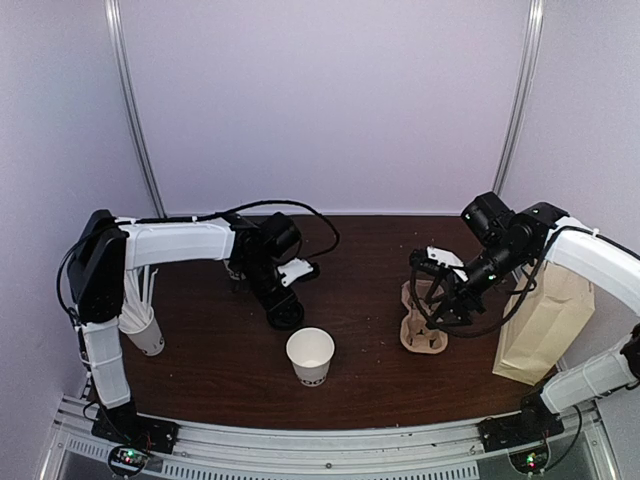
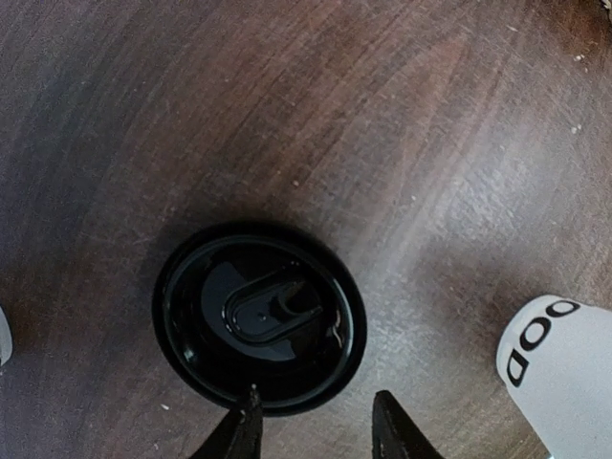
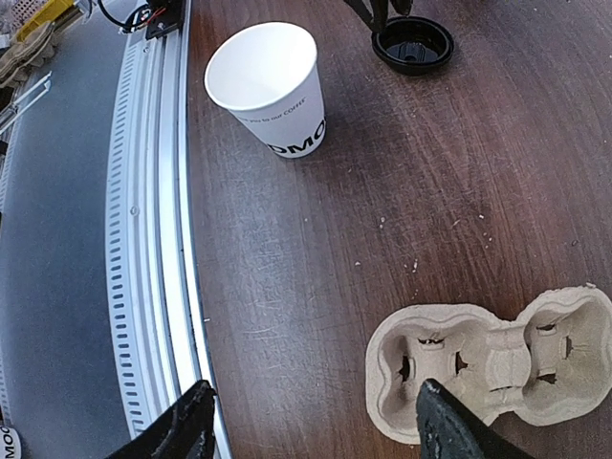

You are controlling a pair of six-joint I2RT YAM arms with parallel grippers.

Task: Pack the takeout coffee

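White paper cup (image 1: 311,355), dark print, lidless | black lid (image 2: 260,316) beside | left fingers (image 2: 239,432), right fingers (image 3: 451,430) spread

Top view overhead, rear; wrist views close, downward; all share lid (image 2: 260,316).

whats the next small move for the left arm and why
Probably lower the left gripper a little and close it on the near rim of the black lid. Its fingers stand apart right at that rim, the lid lies flat on the table, and the white cup beside it stands open with no lid on.
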